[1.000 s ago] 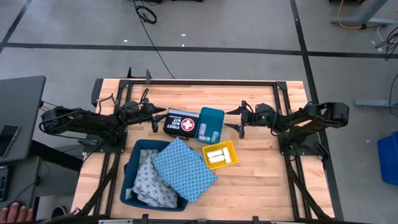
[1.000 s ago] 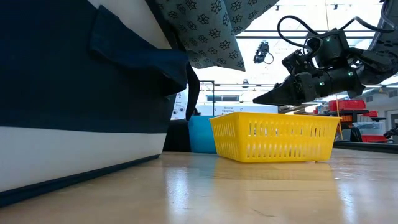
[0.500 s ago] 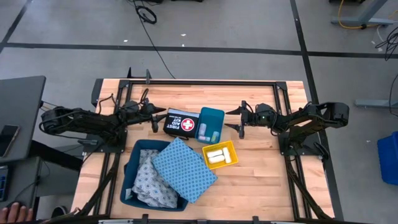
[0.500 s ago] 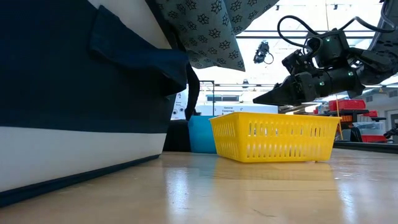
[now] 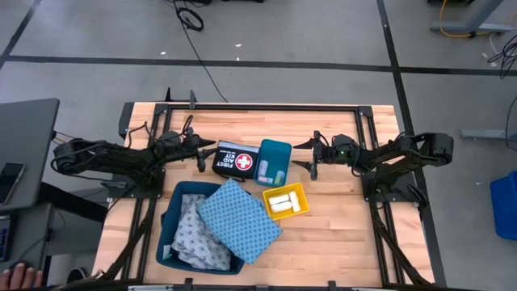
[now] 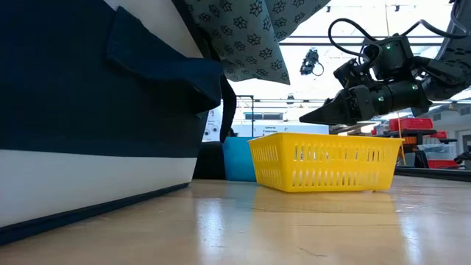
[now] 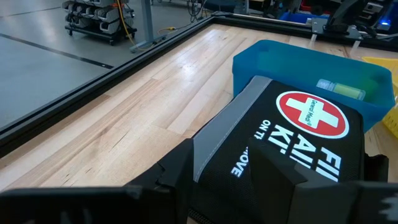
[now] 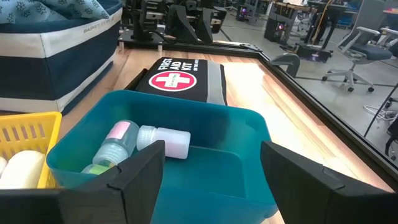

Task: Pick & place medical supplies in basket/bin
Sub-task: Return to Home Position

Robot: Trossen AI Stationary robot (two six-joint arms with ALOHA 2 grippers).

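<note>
In the high view, on the wooden table [image 5: 339, 234], the flat blue patterned cloth [image 5: 238, 220] is seen lying over the grey-blue patterned cloth bundle [image 5: 190, 234] in the dark blue fabric bin [image 5: 167, 226] by the near edge, with one corner draped over the rim. Short white rolls [image 5: 281, 202] are held in the small yellow plastic basket [image 5: 304, 198] at mid-table. The left gripper [image 5: 199, 153] and right gripper [image 5: 315, 155] are parked toward the far edge, either side of a black first-aid pouch [image 5: 237, 159] and a teal plastic bin [image 5: 273, 147].

In the low view, the right gripper is seen raised above the yellow basket, apart from it.

In the left wrist view, that claw is partly open and empty, the pouch just ahead.

In the right wrist view, the claw is likewise partly open and empty. Small clear vials [image 8: 118, 140] lie in the teal bin.

The cloths are judged soft, light and prone to drape, best pinched at a bunched fold. The vials are judged smooth and breakable, best taken across the body.
</note>
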